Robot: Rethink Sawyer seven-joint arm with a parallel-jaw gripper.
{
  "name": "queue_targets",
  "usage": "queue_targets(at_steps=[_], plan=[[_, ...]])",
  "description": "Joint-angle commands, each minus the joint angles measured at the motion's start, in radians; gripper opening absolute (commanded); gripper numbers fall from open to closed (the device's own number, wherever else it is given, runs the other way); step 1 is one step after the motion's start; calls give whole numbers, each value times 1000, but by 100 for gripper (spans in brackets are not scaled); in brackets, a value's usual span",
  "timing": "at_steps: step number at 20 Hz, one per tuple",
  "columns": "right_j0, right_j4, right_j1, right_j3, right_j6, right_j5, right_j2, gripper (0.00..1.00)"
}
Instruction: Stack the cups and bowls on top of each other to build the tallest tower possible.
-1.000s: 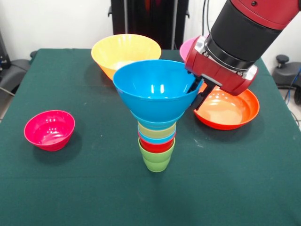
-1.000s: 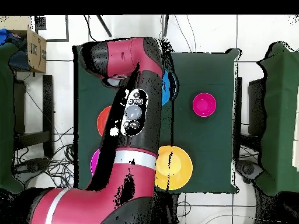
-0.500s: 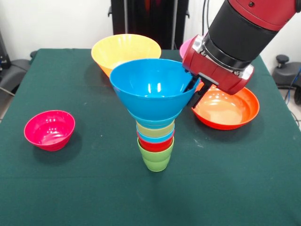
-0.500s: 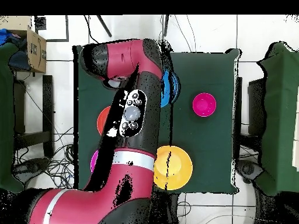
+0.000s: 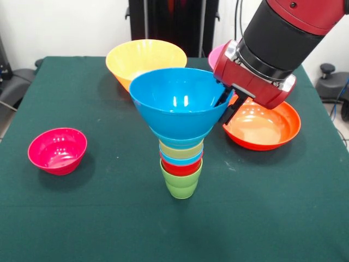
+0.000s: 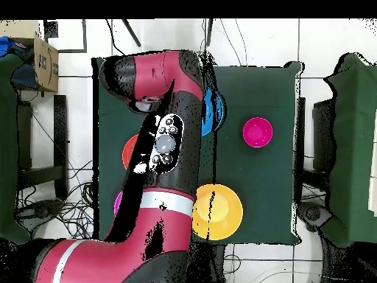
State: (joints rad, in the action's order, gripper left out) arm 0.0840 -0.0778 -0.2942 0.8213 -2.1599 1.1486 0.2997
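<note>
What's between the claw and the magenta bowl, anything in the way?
The tower is. The claw sits at the blue bowl's rim on top of it, and the magenta bowl lies on the tower's other side.

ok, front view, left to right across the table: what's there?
small magenta bowl → large yellow-orange bowl → tower topped by the medium blue bowl → hand at that bowl's rim → wide red-orange bowl. The pink bowl is mostly hidden behind the arm, so it's left out.
</note>
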Motion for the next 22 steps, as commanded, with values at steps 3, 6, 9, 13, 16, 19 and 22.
queue_targets(at_steps=[3, 6, 9, 13, 16, 19, 22], plan=[[13, 15, 24, 131, -162, -91, -65, 0], [14, 18, 25, 129, -158, -91, -61, 100], [17, 12, 28, 123, -153, -93, -56, 100], [16, 15, 29, 120, -152, -88, -55, 100], [16, 15, 30, 119, -151, -85, -53, 100], [16, 17, 30, 118, -151, -84, -53, 100], [15, 21, 29, 107, -147, -59, -51, 100]])
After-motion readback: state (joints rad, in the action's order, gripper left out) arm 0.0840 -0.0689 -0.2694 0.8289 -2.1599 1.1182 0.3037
